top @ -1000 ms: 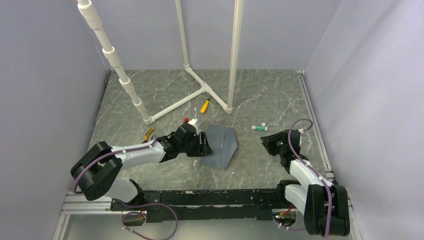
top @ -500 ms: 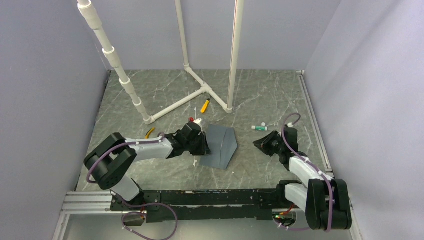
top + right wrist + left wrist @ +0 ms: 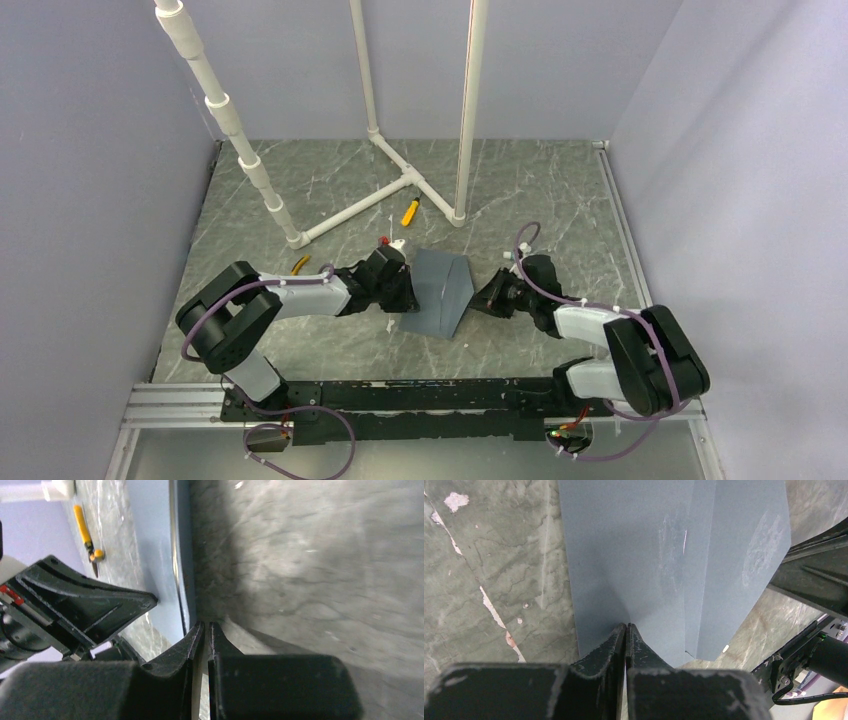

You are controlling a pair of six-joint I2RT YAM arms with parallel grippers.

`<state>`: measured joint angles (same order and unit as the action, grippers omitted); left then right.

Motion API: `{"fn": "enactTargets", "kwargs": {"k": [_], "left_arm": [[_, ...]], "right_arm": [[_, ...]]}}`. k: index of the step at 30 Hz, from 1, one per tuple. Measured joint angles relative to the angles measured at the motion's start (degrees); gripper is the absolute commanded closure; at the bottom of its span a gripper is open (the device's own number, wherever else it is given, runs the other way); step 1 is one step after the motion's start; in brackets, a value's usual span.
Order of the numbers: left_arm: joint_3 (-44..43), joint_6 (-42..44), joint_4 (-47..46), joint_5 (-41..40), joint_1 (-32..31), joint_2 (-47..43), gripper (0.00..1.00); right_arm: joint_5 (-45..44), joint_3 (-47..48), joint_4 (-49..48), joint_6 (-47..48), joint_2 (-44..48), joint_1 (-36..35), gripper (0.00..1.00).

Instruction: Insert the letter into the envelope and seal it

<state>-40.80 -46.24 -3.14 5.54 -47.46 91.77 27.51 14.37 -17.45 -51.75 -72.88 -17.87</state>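
The slate blue-grey envelope lies on the marble table with its right flap part raised along a fold. My left gripper is at the envelope's left edge. In the left wrist view its jaws are shut, with the tips resting on the blue paper. My right gripper is low at the envelope's right edge. Its jaws are shut to a thin slit, right beside the envelope's raised edge; I cannot tell if they touch it. The letter is hidden in every view.
A white pipe frame stands behind the envelope, with a yellow-handled tool beside it. A small red and white object lies by the left wrist, and a yellow item further left. Grey walls enclose the table.
The right arm has swung left from the table's right side to the envelope's right edge, closing its jaws. The left jaws have closed at the envelope's left edge.
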Motion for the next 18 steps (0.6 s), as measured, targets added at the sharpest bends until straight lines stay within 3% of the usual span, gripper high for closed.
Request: {"fn": "enactTargets", "kwargs": {"k": [7,18], "left_arm": [[0.0,0.02,0.0,-0.04,-0.04,0.02,0.95],[-0.11,0.02,-0.11,0.11,-0.04,0.2,0.98]], "right_arm": [[2.29,2.67,-6.16,-0.07,-5.73,-4.63,0.89],[-1.68,10.14,-6.21,2.56,-13.18,-9.88,0.88]]}}
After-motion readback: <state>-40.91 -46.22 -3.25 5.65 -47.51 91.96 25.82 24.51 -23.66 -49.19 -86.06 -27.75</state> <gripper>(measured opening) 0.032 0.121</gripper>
